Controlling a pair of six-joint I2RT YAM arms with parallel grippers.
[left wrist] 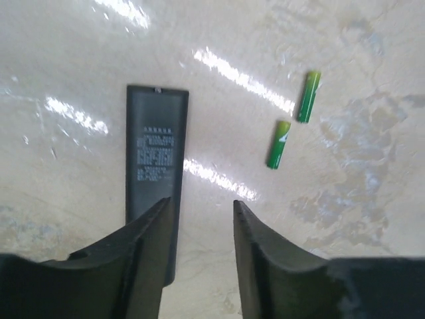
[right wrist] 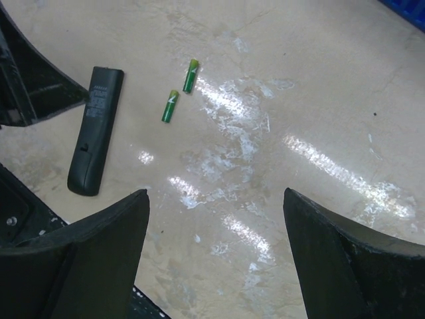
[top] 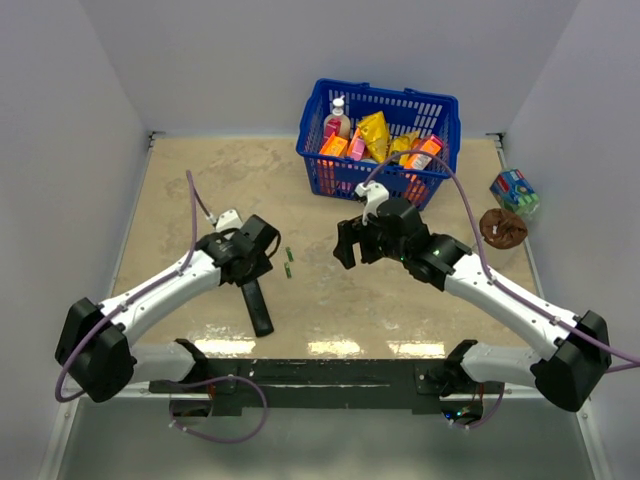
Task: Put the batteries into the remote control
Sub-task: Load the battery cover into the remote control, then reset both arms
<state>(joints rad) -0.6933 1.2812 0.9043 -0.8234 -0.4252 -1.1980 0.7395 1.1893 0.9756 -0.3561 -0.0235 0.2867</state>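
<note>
Black remote control [top: 258, 305] lies on the beige table [top: 200, 180] in the top view, its far end at my left gripper [top: 252, 272], with both green batteries [top: 289, 262] just right of it. On the left wrist I see the jaws apart and holding nothing, the remote partly beneath one finger. On the right wrist, my right gripper [right wrist: 216, 196] stands wide open and empty, well short of the batteries.

In the left wrist view, the near end of the remote control [left wrist: 156, 153] is hidden behind one finger of the left gripper [left wrist: 202, 207], and its white print is too blurry to read. From above, the remote's far end sits under that gripper. The batteries [top: 289, 262], near the middle of the tabletop [top: 200, 180], look too tiny there to tell their ends apart. The right wrist view cuts off the blue basket [right wrist: 413, 5] at its top right corner.
</note>
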